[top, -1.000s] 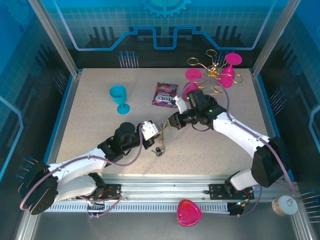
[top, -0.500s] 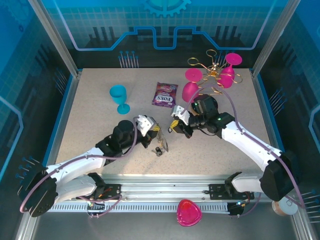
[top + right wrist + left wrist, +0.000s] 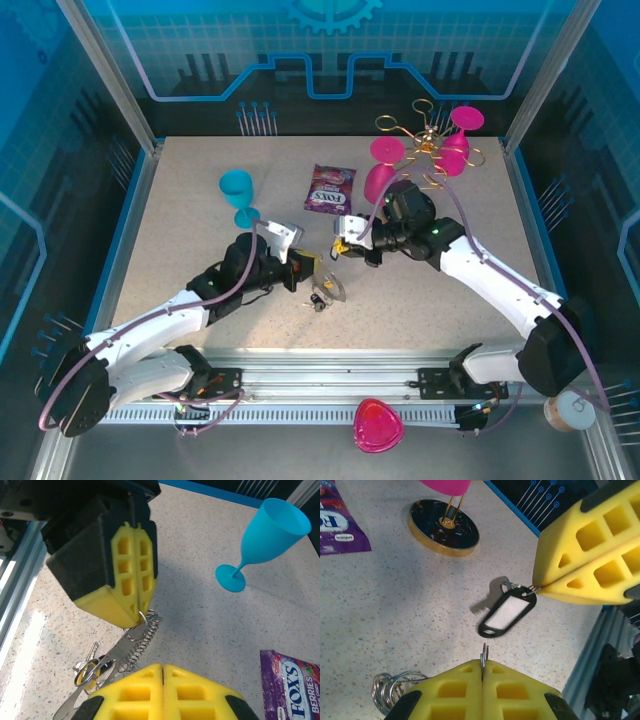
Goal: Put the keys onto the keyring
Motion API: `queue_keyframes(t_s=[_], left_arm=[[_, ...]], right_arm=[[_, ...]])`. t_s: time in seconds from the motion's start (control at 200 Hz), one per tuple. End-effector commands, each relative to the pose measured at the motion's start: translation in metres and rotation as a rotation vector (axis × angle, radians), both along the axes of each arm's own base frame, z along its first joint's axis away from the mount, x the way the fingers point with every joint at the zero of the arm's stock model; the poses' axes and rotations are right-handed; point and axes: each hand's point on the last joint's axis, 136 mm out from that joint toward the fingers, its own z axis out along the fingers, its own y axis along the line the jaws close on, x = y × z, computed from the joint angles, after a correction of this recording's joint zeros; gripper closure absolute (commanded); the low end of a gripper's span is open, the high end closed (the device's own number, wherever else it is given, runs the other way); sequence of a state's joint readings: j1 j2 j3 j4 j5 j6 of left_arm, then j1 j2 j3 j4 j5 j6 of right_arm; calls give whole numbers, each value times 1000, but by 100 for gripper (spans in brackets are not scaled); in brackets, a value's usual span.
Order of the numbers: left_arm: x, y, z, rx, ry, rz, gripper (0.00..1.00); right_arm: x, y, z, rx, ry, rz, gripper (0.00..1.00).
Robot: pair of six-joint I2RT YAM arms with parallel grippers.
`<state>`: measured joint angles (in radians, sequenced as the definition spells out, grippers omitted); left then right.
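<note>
Our left claw (image 3: 482,666) is pressed together, pinching a thin wire loop of the keyring (image 3: 142,639). The ring's silvery coil runs from the claw's tips down toward the keys. The right claw faces it close by and is also pressed together. In the left wrist view its tips nip the small ring of a black tag (image 3: 507,612), which dangles over the table (image 3: 395,605). The keys (image 3: 86,668) lie on the table below and to the left of the right claw's tips, near the coil's lower end. A blue goblet (image 3: 272,532) stands well apart from both claws.
</note>
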<state>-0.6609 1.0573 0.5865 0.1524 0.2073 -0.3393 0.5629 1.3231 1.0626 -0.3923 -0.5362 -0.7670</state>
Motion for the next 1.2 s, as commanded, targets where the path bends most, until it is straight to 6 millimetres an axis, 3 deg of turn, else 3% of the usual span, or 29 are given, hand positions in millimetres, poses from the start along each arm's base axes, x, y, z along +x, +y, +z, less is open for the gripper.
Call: queue_keyframes(t_s=[0.0, 0.575, 1.196], left_arm=[[-1, -4, 28, -119, 46, -7, 100], [3, -5, 36, -229, 196, -33, 100], [5, -6, 30, -219, 257, -24, 100]], right_arm=[[-9, 11, 10, 16, -31, 92, 100], [-3, 31, 4, 23, 6, 95, 100], [4, 29, 5, 13, 22, 42, 100]])
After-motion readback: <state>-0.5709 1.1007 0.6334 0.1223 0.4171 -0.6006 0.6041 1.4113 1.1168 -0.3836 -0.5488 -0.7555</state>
